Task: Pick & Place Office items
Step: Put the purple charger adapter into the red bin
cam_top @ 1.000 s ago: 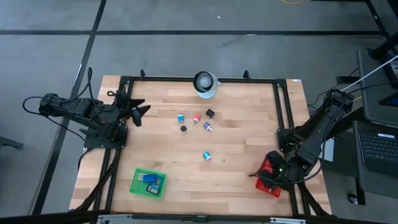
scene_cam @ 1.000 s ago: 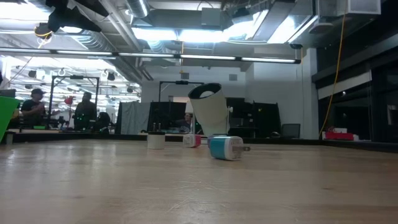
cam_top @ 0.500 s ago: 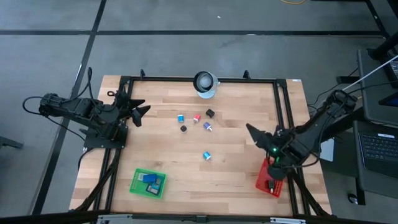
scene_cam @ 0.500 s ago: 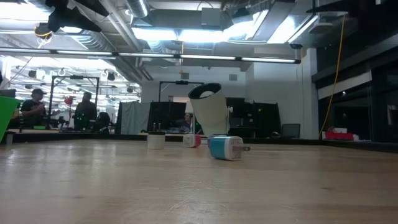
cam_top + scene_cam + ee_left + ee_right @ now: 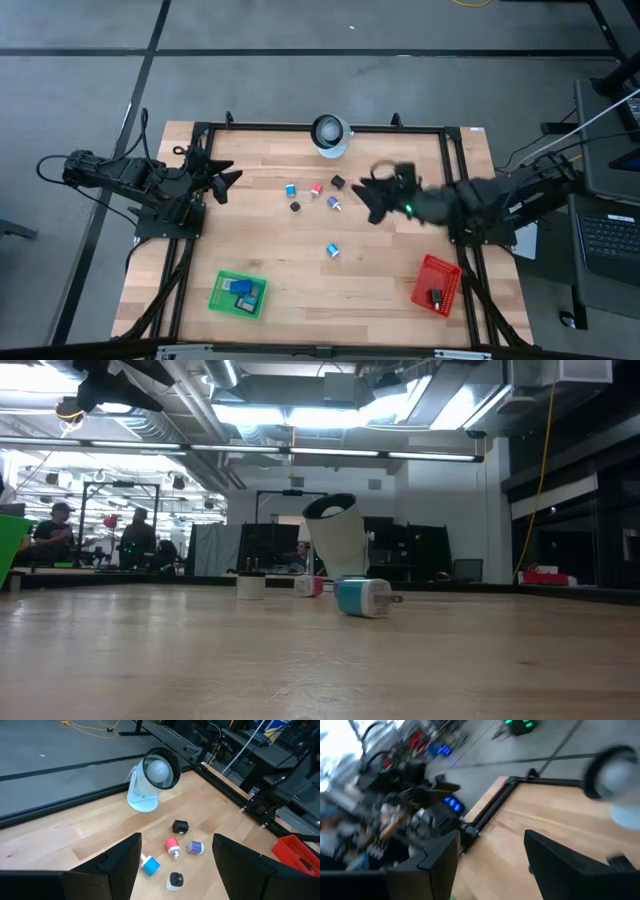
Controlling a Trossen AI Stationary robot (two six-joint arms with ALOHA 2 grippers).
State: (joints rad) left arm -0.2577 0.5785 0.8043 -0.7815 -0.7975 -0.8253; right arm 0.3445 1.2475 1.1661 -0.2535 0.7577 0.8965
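Right gripper (image 5: 368, 193) is seen in the high view over the middle-right of the table (image 5: 380, 270), blurred, its fingers (image 5: 555, 865) spread apart with nothing between them in the right wrist view. Just beside it lies a cluster of small items: a black block (image 5: 338, 182) (image 5: 180, 826) nearest, a purple plug-in charger, a red plug-in charger, a blue plug-in charger and a small black piece (image 5: 295, 207) (image 5: 175, 880). Another blue plug-in charger lies apart, nearer the table's middle. Against the far edge a white cylinder-shaped object (image 5: 330, 134) (image 5: 151, 783) is tilted on its base. A red basket (image 5: 438, 284) is set at the near right corner with one dark item inside, well apart from the gripper; a green basket (image 5: 239, 295) near the left front corner holds blue items. Left gripper (image 5: 226, 180) is held at the table's left edge, its fingers (image 5: 117, 865) spread and empty, pointed toward the cluster. People are seen far off in the room behind the table in the low view.
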